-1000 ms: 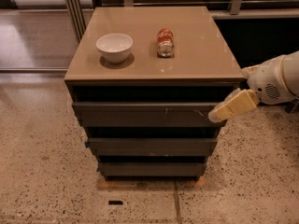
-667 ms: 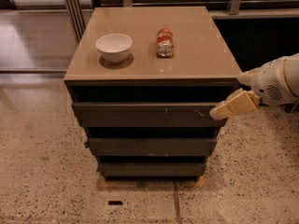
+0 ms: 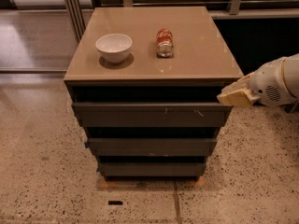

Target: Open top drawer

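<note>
The top drawer (image 3: 140, 115) is the widest of three dark grey handleless drawers, just below the tan tabletop (image 3: 201, 55). Its long flat front has small pale scratch marks, and a dark gap runs above it. My gripper (image 3: 230, 98), cream-coloured on a white arm (image 3: 278, 80), is at the drawer's upper right corner, level with that gap. It touches or nearly touches the corner; I cannot tell which.
A white bowl (image 3: 114, 47) and a red can lying on its side (image 3: 164, 42) rest on the tabletop. The mid-width drawer (image 3: 152, 146) and the narrowest drawer (image 3: 152, 169) sit below the top one. Speckled floor surrounds the cabinet, with metal rails behind it.
My gripper has moved a little, from beside the top drawer's front to its upper right corner. The drawers, bowl and can have not moved.
</note>
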Robot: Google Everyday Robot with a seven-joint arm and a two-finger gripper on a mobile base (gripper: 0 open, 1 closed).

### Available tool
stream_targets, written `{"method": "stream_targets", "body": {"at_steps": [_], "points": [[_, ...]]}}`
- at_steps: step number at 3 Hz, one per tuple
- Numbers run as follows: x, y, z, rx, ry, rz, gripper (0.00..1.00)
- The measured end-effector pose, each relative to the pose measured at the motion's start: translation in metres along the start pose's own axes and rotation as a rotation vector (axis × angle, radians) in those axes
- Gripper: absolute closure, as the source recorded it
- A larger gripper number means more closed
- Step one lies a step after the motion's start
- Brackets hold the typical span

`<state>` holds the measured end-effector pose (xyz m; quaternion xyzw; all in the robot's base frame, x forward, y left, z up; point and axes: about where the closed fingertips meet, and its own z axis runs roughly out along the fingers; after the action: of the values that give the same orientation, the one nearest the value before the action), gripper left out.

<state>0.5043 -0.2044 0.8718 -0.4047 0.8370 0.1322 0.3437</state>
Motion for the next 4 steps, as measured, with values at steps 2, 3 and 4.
{"method": "stream_targets", "body": {"at_steps": [2, 3, 4], "points": [[0.034, 0.009, 0.039, 0.078, -0.097, 0.202, 1.00], [0.045, 0.019, 0.074, 0.111, -0.161, 0.272, 1.00], [0.034, -0.004, 0.096, 0.195, -0.244, 0.286, 1.00]]}}
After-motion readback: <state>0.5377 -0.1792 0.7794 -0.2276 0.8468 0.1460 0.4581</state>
